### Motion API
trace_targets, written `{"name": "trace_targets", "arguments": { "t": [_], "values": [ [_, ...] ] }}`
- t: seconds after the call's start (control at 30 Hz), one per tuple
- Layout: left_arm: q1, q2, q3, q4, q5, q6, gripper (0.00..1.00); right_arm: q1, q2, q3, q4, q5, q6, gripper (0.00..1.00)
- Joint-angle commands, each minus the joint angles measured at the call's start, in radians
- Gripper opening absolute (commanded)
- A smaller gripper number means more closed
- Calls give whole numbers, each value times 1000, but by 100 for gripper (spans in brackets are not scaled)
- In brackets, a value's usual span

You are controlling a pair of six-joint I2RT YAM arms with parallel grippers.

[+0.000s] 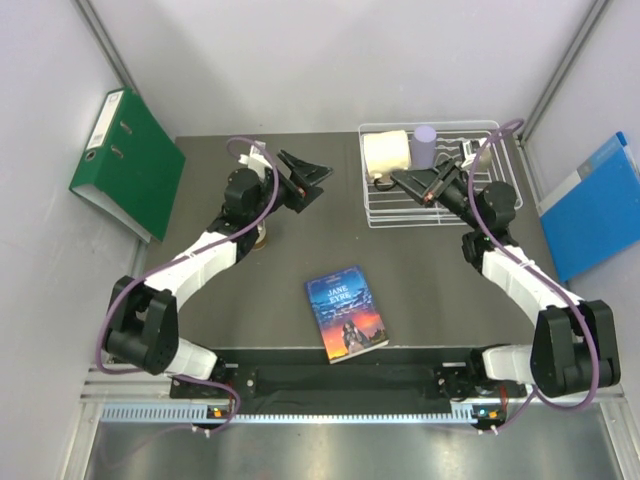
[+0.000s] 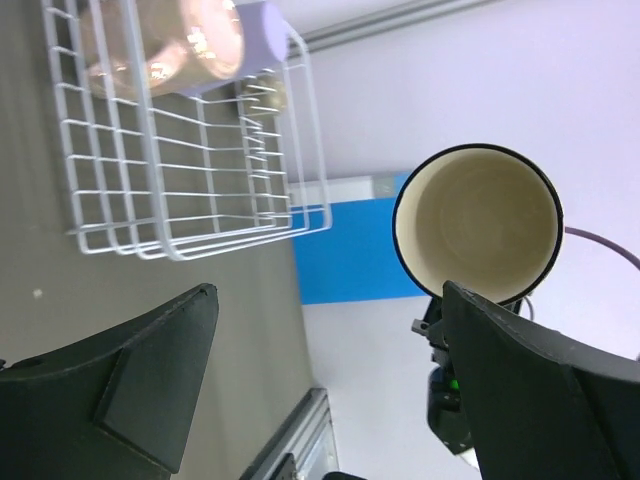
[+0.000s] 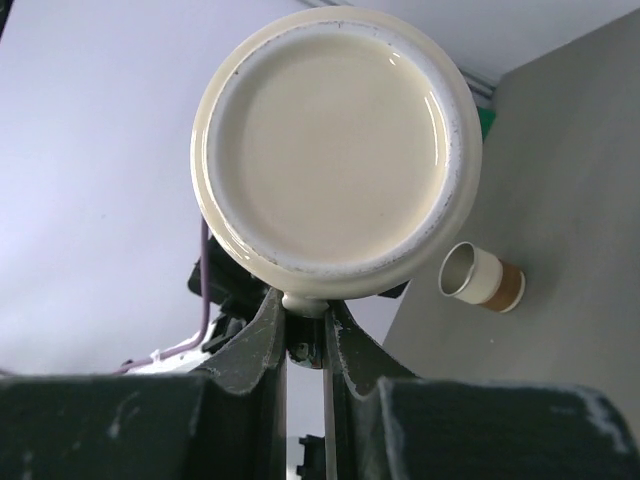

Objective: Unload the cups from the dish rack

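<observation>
- right gripper (image 3: 305, 305) pinched shut on the handle of the cream handled mug (image 3: 335, 150); fingers (image 3: 262, 335) meet just under the mug's base; base faces the right wrist camera
- mug is off the table, tipped on its side, mouth towards the left arm; left wrist view shows its pale inside and dark rim (image 2: 476, 224); from above it overlaps the left end of the dish rack (image 1: 440, 222)
- left gripper (image 1: 308, 178) spread wide, nothing between the fingers (image 2: 150, 390); it hangs over the table (image 1: 430, 290) left of the rack, apart from the mug
- lilac tumbler (image 1: 425, 148) stands in the rack by the back rim; left wrist view shows a pinkish cup (image 2: 190, 40) just beside it, also inside the rack; glare on it, shape unclear
- small cup (image 3: 480, 278) with a brown base sits on the table near the left arm, well apart from the rack
- paperback book (image 1: 347, 313) flat on the table, front centre; green binder (image 1: 125, 165) against the left wall; blue folder (image 1: 595, 210) against the right wall
</observation>
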Motion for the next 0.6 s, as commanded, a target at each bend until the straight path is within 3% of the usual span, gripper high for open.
{"name": "trace_targets", "arguments": {
  "t": [0.0,0.57],
  "values": [
    [1,6,24,222,59,-86,97,6,-38,19,212,-32,41,0],
    [-70,80,144,325,110,-114,93,134,76,87,181,-20,-16,0]
  ]
}}
